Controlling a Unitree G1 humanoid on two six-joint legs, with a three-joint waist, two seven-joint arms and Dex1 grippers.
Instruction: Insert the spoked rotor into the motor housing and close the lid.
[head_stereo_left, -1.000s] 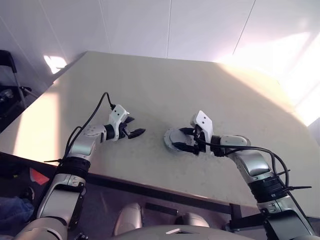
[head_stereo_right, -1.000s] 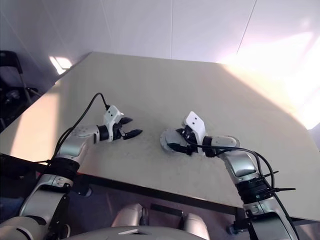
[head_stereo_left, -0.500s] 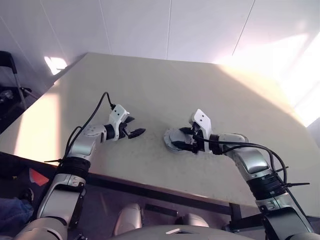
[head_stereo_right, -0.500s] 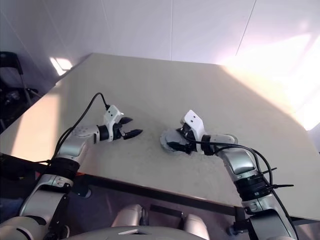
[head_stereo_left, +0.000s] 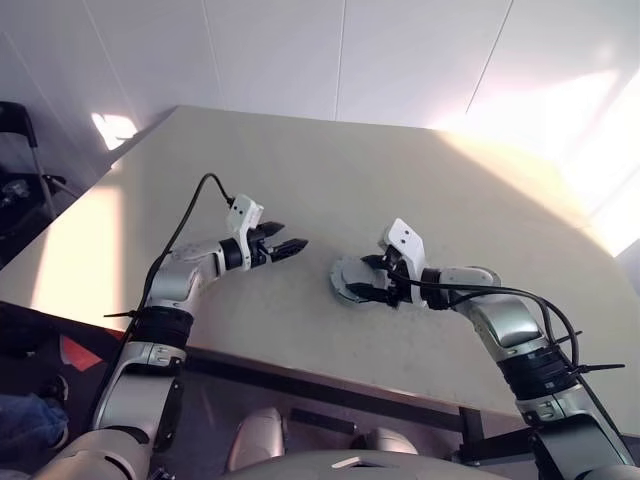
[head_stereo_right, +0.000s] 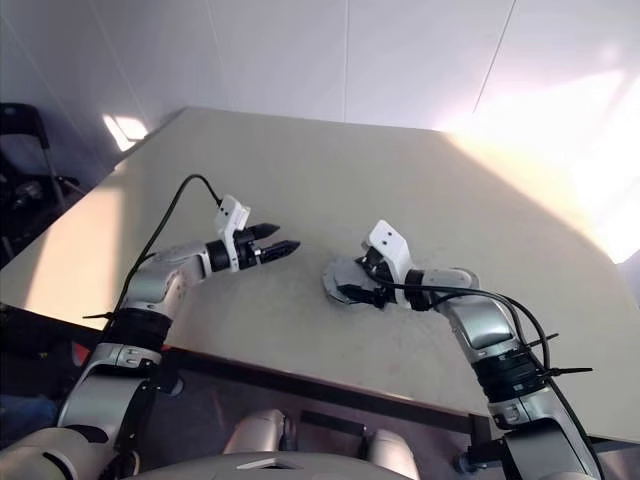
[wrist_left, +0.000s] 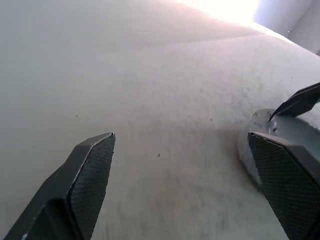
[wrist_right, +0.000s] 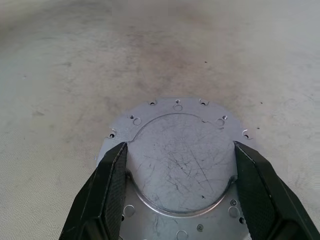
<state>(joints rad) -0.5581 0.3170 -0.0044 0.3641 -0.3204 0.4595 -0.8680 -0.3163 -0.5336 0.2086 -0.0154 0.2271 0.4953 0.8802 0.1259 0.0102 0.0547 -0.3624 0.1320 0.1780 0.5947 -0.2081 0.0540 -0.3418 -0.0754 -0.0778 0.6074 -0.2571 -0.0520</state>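
My right end effector (wrist_right: 177, 165) sits on the desk (head_stereo_left: 300, 190) with its two black fingers (wrist_right: 107, 195) either side of a round grey metal disc with a raised scratched centre and small holes round its flange. I take that disc as the lid (wrist_right: 179, 150). The fingers touch the edges of the raised centre part, so the grip is closed on it at a fairly wide spread, and the lid lies flat on the desk. From the head views the lid (head_stereo_left: 352, 276) is near the middle of the desk's near half, with my right end effector (head_stereo_left: 372, 283) coming at it from the right side. My left end effector (head_stereo_left: 292, 246) is to the left of the lid, clear of it and above the desk, pointing toward it, fingers spread wide and holding nothing. In the left wrist view my own left fingers (wrist_left: 90, 170) stand far apart with bare desk between them, and the lid's grey edge (wrist_left: 260, 122) shows beyond the one on the lid's side, with a black fingertip of the right end effector over it. Rotor and housing: can't tell, the lid covers whatever may be under it.
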